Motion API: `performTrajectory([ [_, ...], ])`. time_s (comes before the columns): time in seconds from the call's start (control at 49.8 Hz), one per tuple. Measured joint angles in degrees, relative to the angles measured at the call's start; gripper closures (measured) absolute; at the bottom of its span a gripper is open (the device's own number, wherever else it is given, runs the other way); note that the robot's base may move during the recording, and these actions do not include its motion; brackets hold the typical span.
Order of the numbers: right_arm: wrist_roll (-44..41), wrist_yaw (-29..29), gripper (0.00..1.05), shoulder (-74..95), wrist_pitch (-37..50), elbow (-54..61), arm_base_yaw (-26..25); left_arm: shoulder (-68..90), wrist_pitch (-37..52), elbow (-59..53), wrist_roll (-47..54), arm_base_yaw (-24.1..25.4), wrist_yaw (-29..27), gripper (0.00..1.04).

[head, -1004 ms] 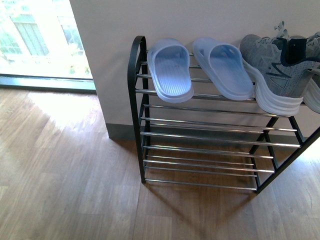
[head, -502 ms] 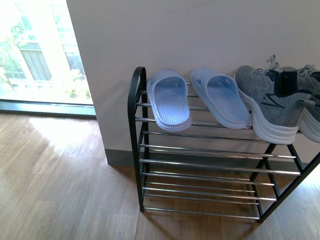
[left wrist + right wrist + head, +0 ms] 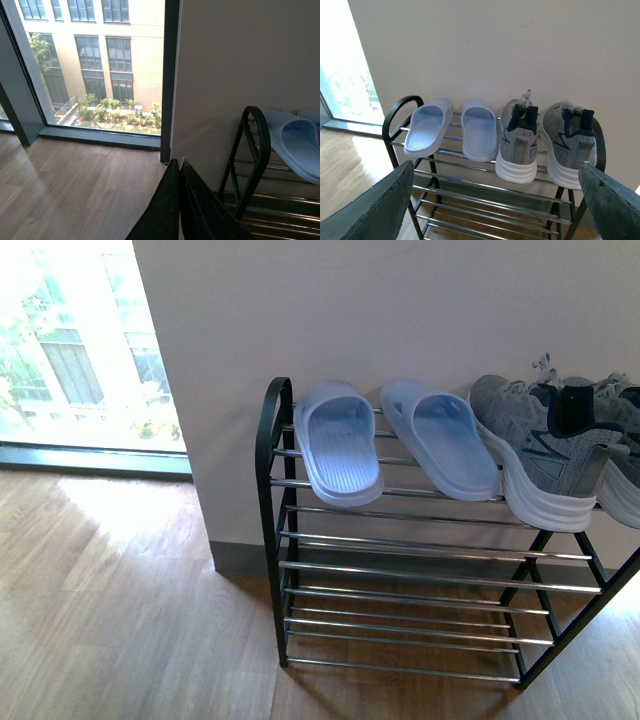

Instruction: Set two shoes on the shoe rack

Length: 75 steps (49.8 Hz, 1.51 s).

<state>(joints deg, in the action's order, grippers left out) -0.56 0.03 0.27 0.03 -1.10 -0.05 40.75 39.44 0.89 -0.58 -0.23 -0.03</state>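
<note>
Barely changed from half a second ago: slides [image 3: 398, 441] and sneakers [image 3: 545, 141] atop rack [image 3: 274, 490], left gripper [image 3: 179, 167] closed empty, right gripper [image 3: 490, 200] spread wide.

Pale wall [image 3: 400, 310]; wood floor [image 3: 110, 620]; sunlit window [image 3: 80, 350].

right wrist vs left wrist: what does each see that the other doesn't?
Only the right wrist view: both grey knit sneakers, heels outward on the top tier, the second pale blue rubber slide, and the open right gripper.

Only the left wrist view: a clear view of the building and shrubs outside the window, and the shut left gripper.

Both: the black metal-framed shoe rack, the end slide, the pale wall, the window and the wood floor.
</note>
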Motion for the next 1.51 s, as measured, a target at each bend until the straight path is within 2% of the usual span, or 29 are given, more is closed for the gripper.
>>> performTrajectory([
  [0.502, 0.0, 0.0, 0.09, 0.0, 0.0, 0.0, 0.0, -20.57, -19.28, -0.11, 0.0, 0.02, 0.02, 1.04],
  [1.104, -0.02, 0.0, 0.09, 0.0, 0.0, 0.0, 0.0, -30.97, -29.66, -0.11, 0.0, 0.02, 0.02, 1.04],
  [1.185, -0.02, 0.0, 0.09, 0.0, 0.0, 0.0, 0.0, -38.36, -38.71, -0.09, 0.0, 0.02, 0.02, 1.04],
  [1.345, -0.02, 0.0, 0.09, 0.0, 0.0, 0.0, 0.0, -39.78, -39.45, -0.09, -0.02, 0.09, -0.02, 1.03],
  [1.405, 0.0, -0.02, 0.09, -0.02, 0.0, 0.0, 0.0, -39.8, -39.45, -0.09, 0.02, 0.09, 0.04, 0.89],
  [1.506, 0.0, 0.0, 0.09, 0.0, 0.0, 0.0, 0.0, -39.8, -39.47, -0.09, 0.02, 0.09, 0.02, 0.73],
])
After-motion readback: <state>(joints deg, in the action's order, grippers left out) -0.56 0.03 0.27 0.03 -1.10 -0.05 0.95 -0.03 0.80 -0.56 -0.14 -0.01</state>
